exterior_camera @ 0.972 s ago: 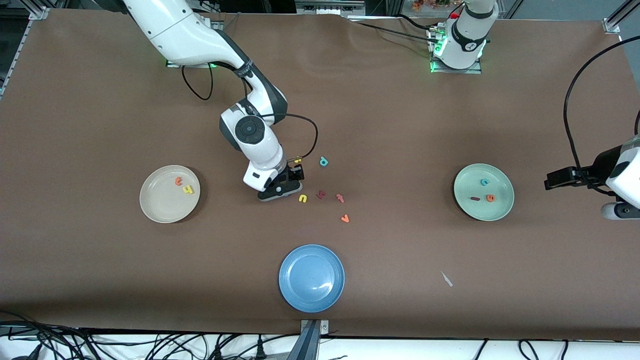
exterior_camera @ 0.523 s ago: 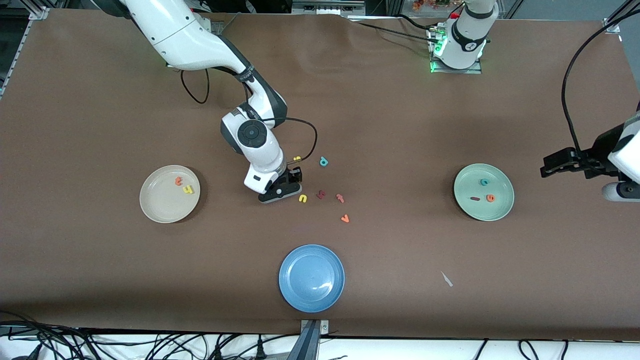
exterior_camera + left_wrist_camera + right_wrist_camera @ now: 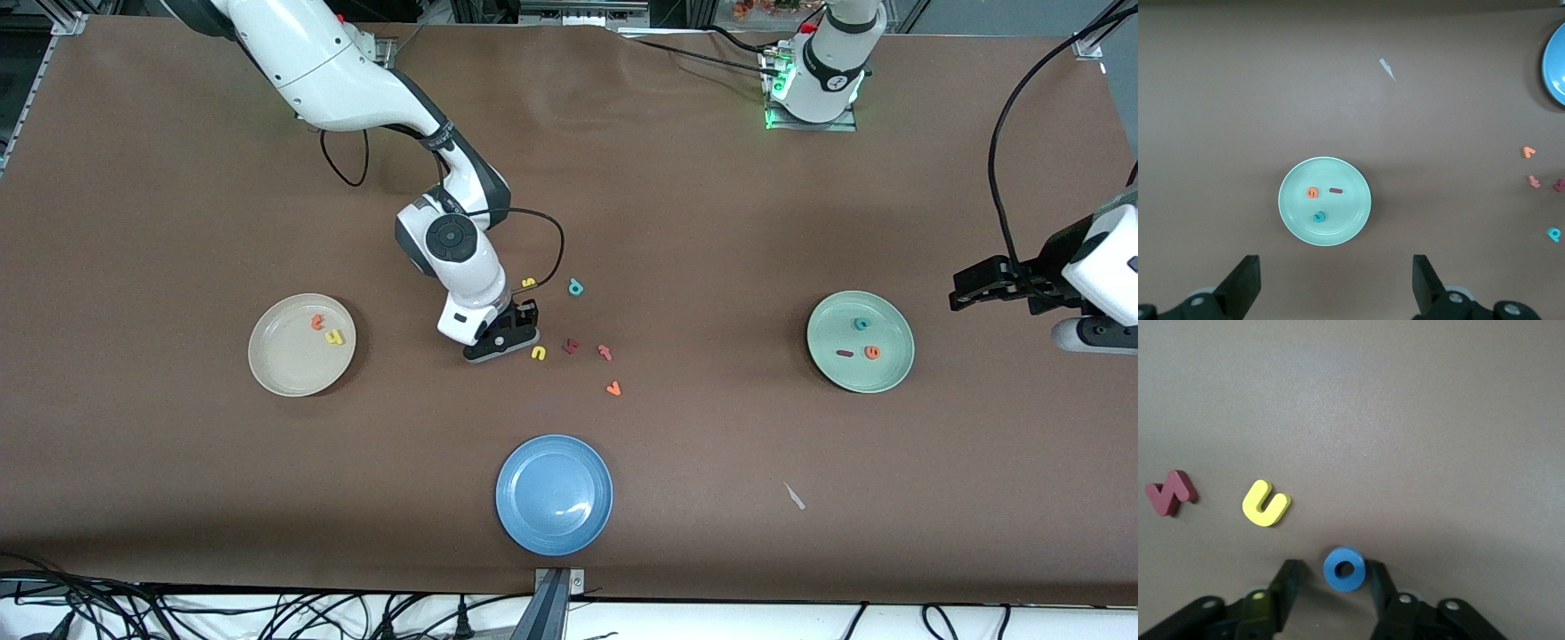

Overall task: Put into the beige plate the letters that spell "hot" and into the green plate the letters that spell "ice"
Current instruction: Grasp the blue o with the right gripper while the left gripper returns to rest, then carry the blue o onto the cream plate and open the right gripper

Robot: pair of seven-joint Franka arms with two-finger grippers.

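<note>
The blue o (image 3: 1344, 569) lies on the table between the fingers of my right gripper (image 3: 1331, 567), which is down at the table (image 3: 503, 341) and open. One finger (image 3: 1376, 581) touches the o; the other stands a little apart. In the front view the hand hides the o. The beige plate (image 3: 283, 364) holds the orange t (image 3: 316, 322) and the yellow h (image 3: 334, 337). The green plate (image 3: 889, 369) holds the teal c (image 3: 861, 324), the dark red i (image 3: 845, 353) and the orange e (image 3: 872, 352). My left gripper (image 3: 969, 292) hangs open beside the green plate.
Loose letters lie beside the right gripper: a yellow u (image 3: 538, 353), a dark red letter (image 3: 571, 346), a salmon letter (image 3: 605, 352), an orange v (image 3: 613, 388), a yellow s (image 3: 528, 283) and a teal p (image 3: 575, 286). A blue plate (image 3: 554, 494) sits nearest the front camera.
The right gripper's fingers have narrowed around the blue o. The left arm has drifted a little toward the green plate, with its gripper still wide open.
</note>
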